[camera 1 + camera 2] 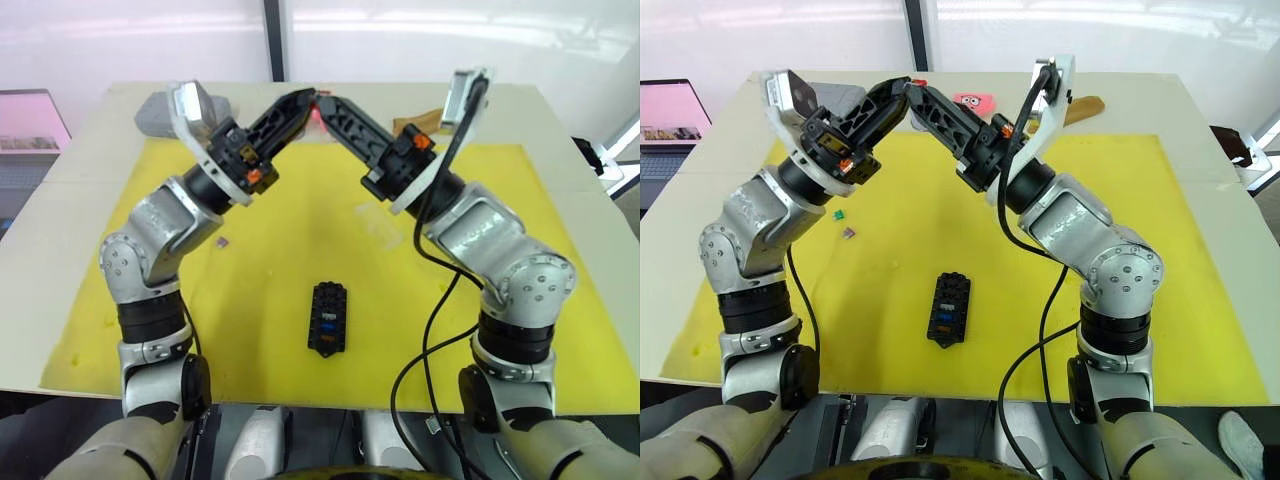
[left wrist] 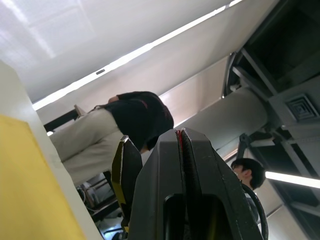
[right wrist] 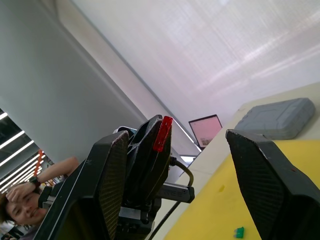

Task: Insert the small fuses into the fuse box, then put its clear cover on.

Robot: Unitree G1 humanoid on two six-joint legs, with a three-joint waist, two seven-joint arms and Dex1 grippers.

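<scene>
Up above the far side of the yellow mat [image 1: 1060, 300], the left end effector [image 1: 902, 88] is clenched on a red fuse [image 3: 162, 133], whose tip sticks out past its two black fingertips; the left wrist view shows the same red sliver pinched in the seam between the closed fingers. Right against it, the right end effector [image 1: 923, 98] stands released, its two ribbed fingers [image 3: 272, 187] spread wide on either side of the left one's tip, so the red fuse sits in the gap between them without touching either pad. Both arms are raised well off the surface [image 1: 1180, 110], meeting tip to tip.

Below them, near the front middle of the mat, the fuse box [image 1: 948, 308] lies flat with its long side running away from the robot; blue and orange fuses can be seen in its slots. Over toward the robot's left, a green fuse [image 1: 838, 213] and a purple fuse [image 1: 848, 232] lie loose on the mat, close together and well apart from the box. A faint clear cover [image 1: 378, 224] seems to lie on the mat under the right arm, though its outline is hard to make out.

Farther back, a grey case [image 3: 277, 118] rests on the surface by the mat's far left corner, with a pink-screened laptop [image 1: 672, 112] off to the left. People show in the wrist views.
</scene>
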